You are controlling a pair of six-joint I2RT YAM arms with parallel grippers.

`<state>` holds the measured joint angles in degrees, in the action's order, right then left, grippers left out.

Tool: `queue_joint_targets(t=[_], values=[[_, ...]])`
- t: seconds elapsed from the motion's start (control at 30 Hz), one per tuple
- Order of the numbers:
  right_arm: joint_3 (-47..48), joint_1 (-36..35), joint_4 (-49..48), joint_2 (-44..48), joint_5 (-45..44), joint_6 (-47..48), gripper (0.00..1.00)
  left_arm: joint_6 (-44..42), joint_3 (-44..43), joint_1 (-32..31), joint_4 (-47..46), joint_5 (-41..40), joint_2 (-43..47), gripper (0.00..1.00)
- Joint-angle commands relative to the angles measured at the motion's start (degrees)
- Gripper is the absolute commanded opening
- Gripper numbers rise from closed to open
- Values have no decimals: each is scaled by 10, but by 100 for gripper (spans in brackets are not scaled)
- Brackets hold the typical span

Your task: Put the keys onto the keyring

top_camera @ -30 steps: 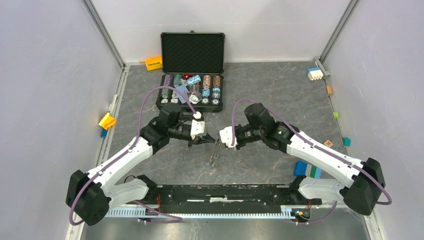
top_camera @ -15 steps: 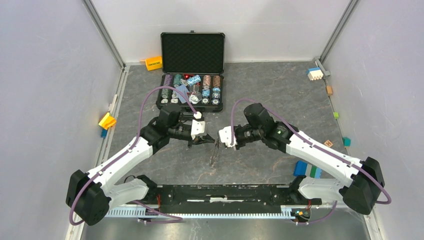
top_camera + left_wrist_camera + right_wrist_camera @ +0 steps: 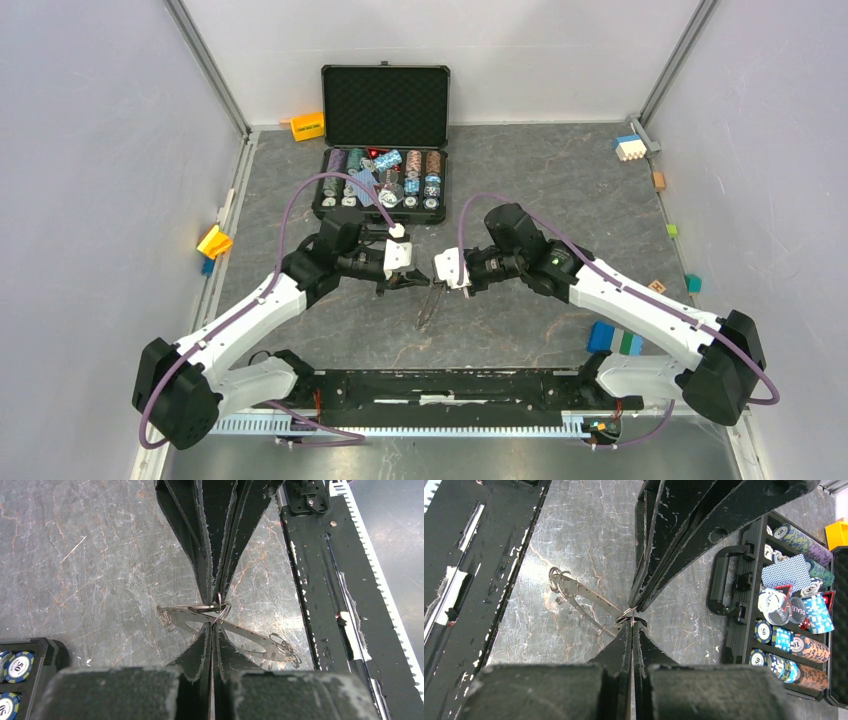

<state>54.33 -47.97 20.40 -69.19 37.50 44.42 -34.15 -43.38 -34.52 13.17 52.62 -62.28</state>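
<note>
Over the middle of the table my left gripper (image 3: 418, 281) (image 3: 214, 626) and right gripper (image 3: 438, 277) (image 3: 631, 622) meet tip to tip, both shut. The keyring (image 3: 428, 305) (image 3: 245, 635) (image 3: 591, 596), a flat grey metal ring, hangs tilted below them with its rim pinched in the left tips. A thin round wire loop (image 3: 223, 611), seemingly a key's head, sits between the two pairs of tips, and the right tips grip it. Small thin wire rings cluster at the keyring's far end. Another small loop (image 3: 165, 617) hangs at its other end.
An open black case (image 3: 385, 105) holding poker chips (image 3: 781, 640) stands behind the grippers, its handle (image 3: 719, 582) facing them. Coloured blocks lie at the table's sides: yellow (image 3: 214, 241), orange (image 3: 307, 126), blue and green (image 3: 615, 340). The black base rail (image 3: 450, 385) runs along the near edge.
My right gripper has barely moved; its tips still meet the left gripper's tips. The left gripper and the hanging keyring have stayed about where they were.
</note>
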Motion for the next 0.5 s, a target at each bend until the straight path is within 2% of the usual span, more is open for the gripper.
queue_joint_targets(t=[0.0, 0.47], values=[[24, -4, -13, -2, 15, -6, 0, -10, -9, -2, -18, 7, 0, 2], [10, -4, -3, 14, 12, 23, 0, -12, -8, -2, -17, -2, 6, 2]])
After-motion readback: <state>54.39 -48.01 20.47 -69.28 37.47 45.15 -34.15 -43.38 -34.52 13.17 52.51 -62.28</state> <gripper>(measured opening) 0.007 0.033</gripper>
